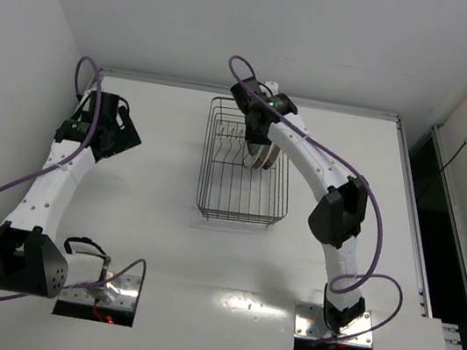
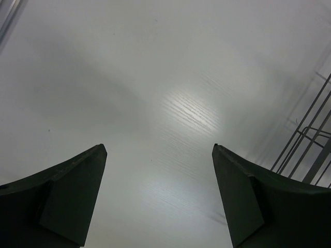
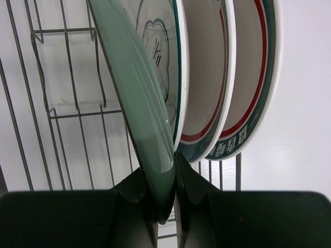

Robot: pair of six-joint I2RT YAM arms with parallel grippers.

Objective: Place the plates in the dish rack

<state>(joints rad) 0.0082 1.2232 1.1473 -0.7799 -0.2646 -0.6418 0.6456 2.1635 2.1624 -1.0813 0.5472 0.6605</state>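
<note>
Risks first: right gripper [image 3: 164, 182] is clenched on the rim of the pale green plate [image 3: 135, 98], a thin pinch on a glossy edge; if it lets go before the far edge sits between tines, the plate could flop sideways, either into the open part of the dish rack [image 1: 240, 189] or against the teal-patterned plate [image 3: 161, 49] next to it; can't tell whether that far edge is seated, it's out of frame; near the fingers the green rim runs just beside the teal plate's rim, touching or not I can't tell, so any twist on the way out could knock it and chain into the two red-and-teal ringed plates [image 3: 243, 77] beyond; rack looks like light wire on a smooth table [image 2: 170, 77], so a snag on retract could probably drag it too; left gripper [image 2: 159, 150] is spread wide with nothing in it, over bare table left of the rack, no risk there. Location: green plate is in the rack's far right portion in the top view, outermost of a row of four. Orientation: on edge, near upright, faces toward its neighbours; round, so no real long axis; seen edge-on, its line runs from the pinch away from the camera, leaning off the teal plate so the gap widens away from the fingers.
</note>
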